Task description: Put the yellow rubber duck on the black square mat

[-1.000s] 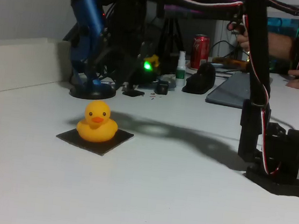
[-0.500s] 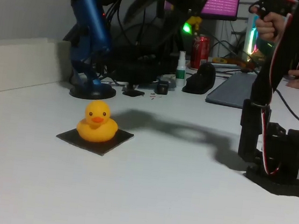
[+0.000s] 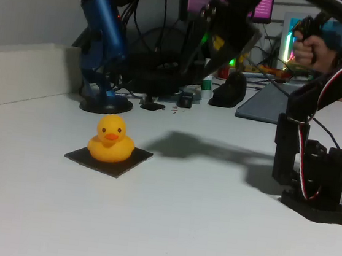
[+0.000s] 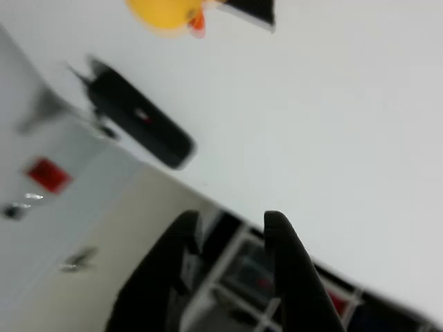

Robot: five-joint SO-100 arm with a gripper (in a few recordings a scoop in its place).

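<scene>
The yellow rubber duck (image 3: 112,138) sits upright on the black square mat (image 3: 136,159) at the left of the white table, beak towards the camera. My gripper (image 3: 208,43) hangs blurred high above the table's back, up and to the right of the duck and well clear of it. The wrist view has the duck (image 4: 169,10) and a corner of the mat (image 4: 250,10) at the top edge. At the bottom of that view my gripper (image 4: 228,223) is open, its two dark fingers apart with nothing between them.
A blue microphone (image 3: 102,30) on a round stand rises behind the duck. Cables, a black mouse-like object (image 3: 228,88) and a grey slab (image 3: 266,102) crowd the back. My arm's base (image 3: 319,185) stands at the right. A black bar-shaped object (image 4: 142,124) lies near the table's edge.
My gripper has risen from low behind the duck and swung right, away from it. The arm's shadow shifted right. The duck has stayed on the mat.
</scene>
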